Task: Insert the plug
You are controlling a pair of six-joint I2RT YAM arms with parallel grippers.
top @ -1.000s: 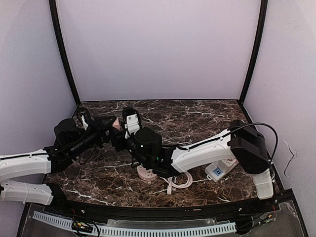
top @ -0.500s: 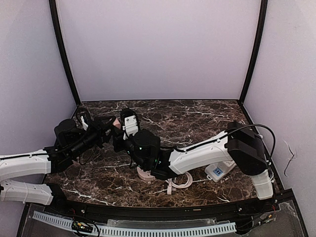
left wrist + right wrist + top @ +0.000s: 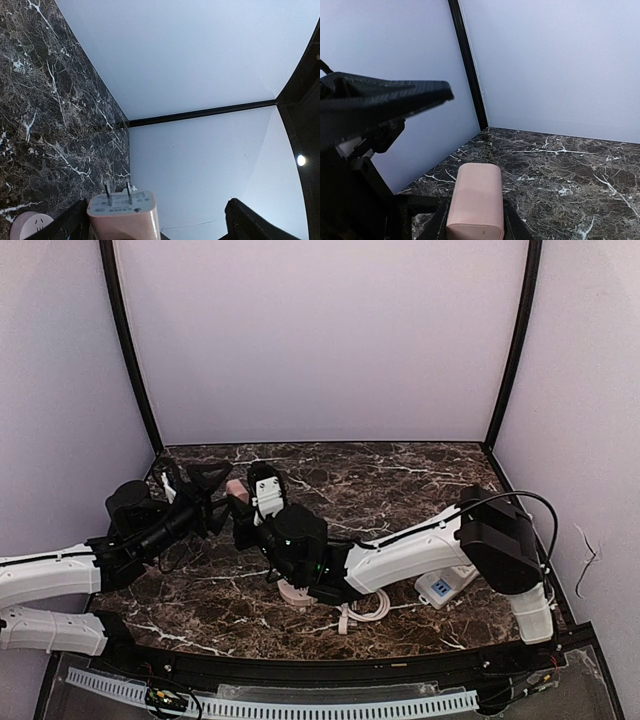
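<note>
The pink plug (image 3: 237,487) is held above the left part of the marble table (image 3: 400,480), and my right gripper (image 3: 241,506) is shut on its body. In the right wrist view the plug (image 3: 475,200) sits between my right gripper's (image 3: 475,222) dark fingers (image 3: 436,225). My left gripper (image 3: 217,494) stands open around the plug, its fingers apart from it. In the left wrist view the plug (image 3: 125,212) shows two metal prongs pointing away, and my left gripper (image 3: 159,222) is spread wide. The round pink socket block (image 3: 294,590) lies on the table below my right arm.
A coiled white cable (image 3: 366,605) lies beside the socket block. A white box with a blue display (image 3: 440,587) sits at the right, near the right arm's base. Pale walls and black corner posts (image 3: 130,370) enclose the table. The socket block (image 3: 30,225) also shows at the bottom left of the left wrist view.
My left gripper has opened and let go of the plug. My right gripper has closed on the plug, which stays at about the same place.
</note>
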